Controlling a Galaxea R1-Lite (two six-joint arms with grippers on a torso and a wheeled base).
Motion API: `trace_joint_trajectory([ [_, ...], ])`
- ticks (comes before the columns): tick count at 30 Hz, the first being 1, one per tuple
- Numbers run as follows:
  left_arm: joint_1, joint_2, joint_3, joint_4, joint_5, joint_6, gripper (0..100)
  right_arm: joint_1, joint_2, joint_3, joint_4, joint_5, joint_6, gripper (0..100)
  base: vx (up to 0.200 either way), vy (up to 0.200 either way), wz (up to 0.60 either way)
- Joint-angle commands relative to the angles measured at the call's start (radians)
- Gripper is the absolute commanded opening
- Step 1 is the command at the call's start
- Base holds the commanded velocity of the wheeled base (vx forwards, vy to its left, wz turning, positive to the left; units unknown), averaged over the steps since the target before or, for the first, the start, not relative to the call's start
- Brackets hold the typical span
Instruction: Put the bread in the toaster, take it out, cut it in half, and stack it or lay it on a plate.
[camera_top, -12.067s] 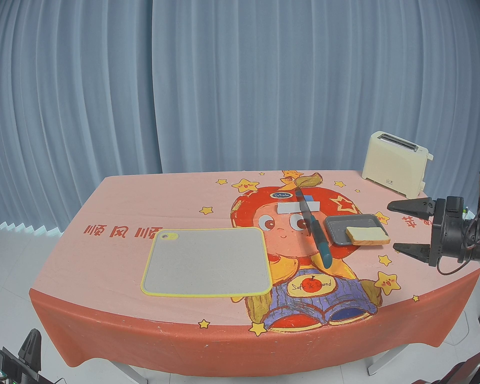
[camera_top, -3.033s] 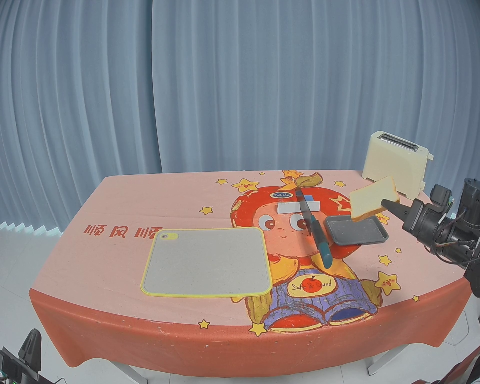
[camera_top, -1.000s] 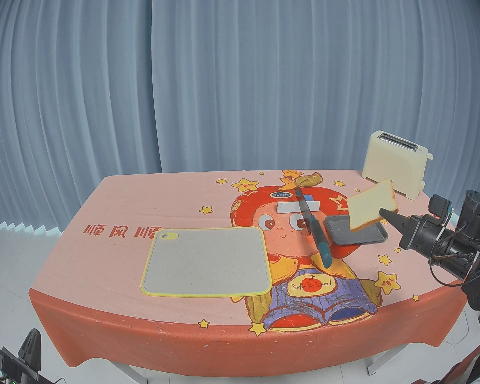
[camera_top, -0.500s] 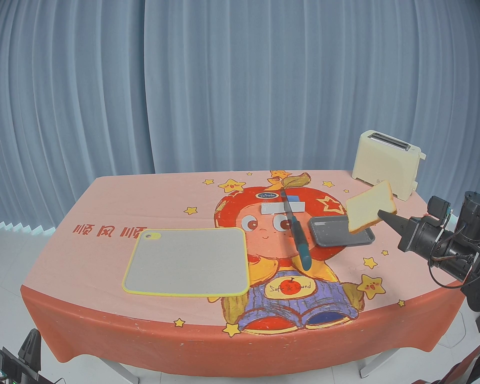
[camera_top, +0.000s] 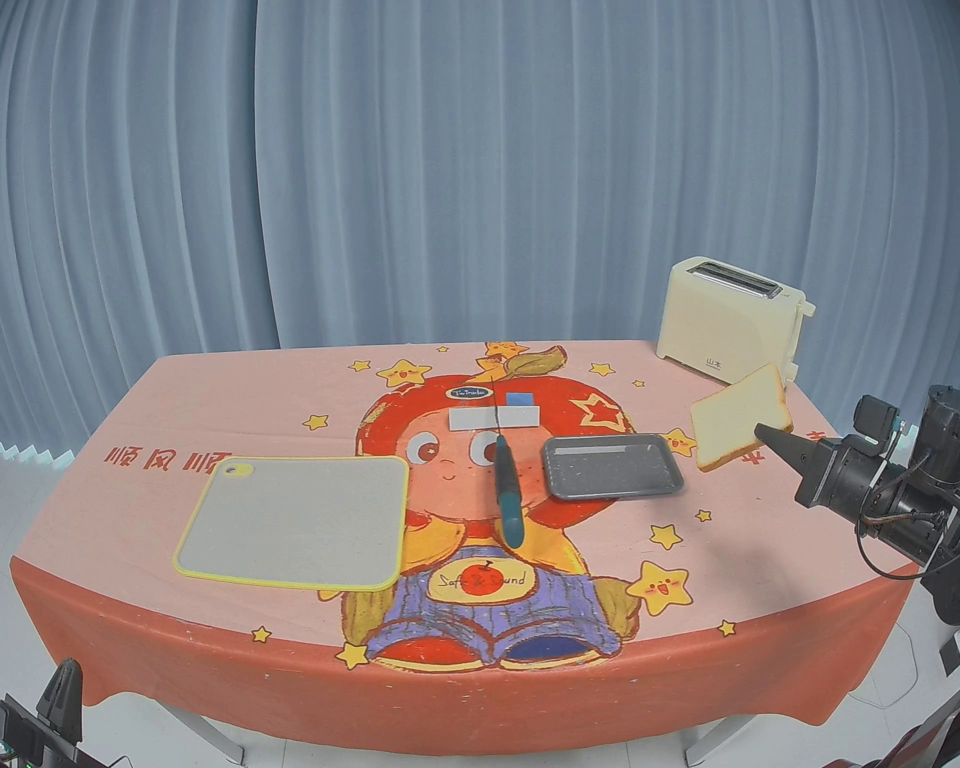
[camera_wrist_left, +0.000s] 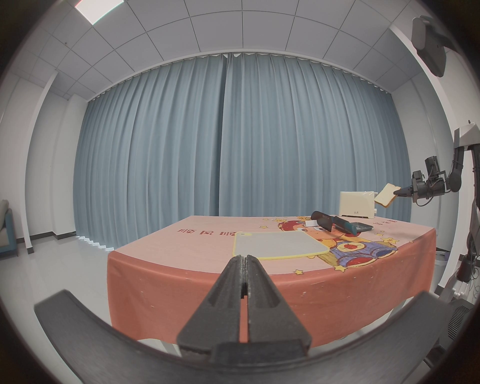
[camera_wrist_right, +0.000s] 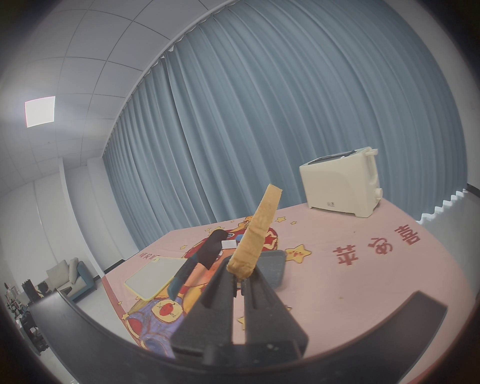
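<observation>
Bread (camera_top: 738, 428) hangs tilted in the air in the head view, pinched at one edge by the right gripper (camera_top: 762, 432). The toaster (camera_top: 728, 320) stands just beyond the slice, near the table's (camera_top: 200, 400) far edge. Out past the gripper's tip, toward the left arm's side, lie a dark tray (camera_top: 612, 466), then a knife (camera_top: 508, 485), then a cutting board (camera_top: 295, 520), all well apart from the fingers. In the left wrist view the left gripper (camera_wrist_left: 243, 260) sits low before the tablecloth, fingers pressed together with nothing between them; the cutting board (camera_wrist_left: 277, 244) lies ahead of it. In the right wrist view the fingers clamp the slice's (camera_wrist_right: 257, 232) lower end, and it rises edge-on and leaning; the toaster (camera_wrist_right: 342, 182) stands ahead, off to one side.
</observation>
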Motion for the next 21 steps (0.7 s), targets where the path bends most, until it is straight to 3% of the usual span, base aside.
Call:
trace_joint_trajectory([
  [1,0.0,-0.016,0.018,0.0,0.0,0.001,0,-0.001,0.002,0.001,-0.001,0.0,0.0,0,0.0,-0.2,0.0],
  [9,0.0,-0.016,0.018,-0.001,0.0,0.001,0,-0.001,0.003,0.002,-0.001,0.0,0.0,0,0.0,-0.2,0.0],
  [15,-0.001,-0.016,0.018,-0.001,-0.001,0.004,0,-0.003,0.014,0.002,-0.001,0.0,-0.006,0,0.0,0.0,0.0],
  [19,0.0,-0.016,0.018,-0.001,-0.001,0.004,0,-0.009,0.015,0.004,-0.001,-0.001,-0.026,0,0.0,0.0,0.0],
  [21,0.0,-0.016,0.018,-0.001,-0.001,0.004,0,-0.007,0.012,0.019,-0.002,-0.014,-0.058,0,0.0,0.0,0.0],
])
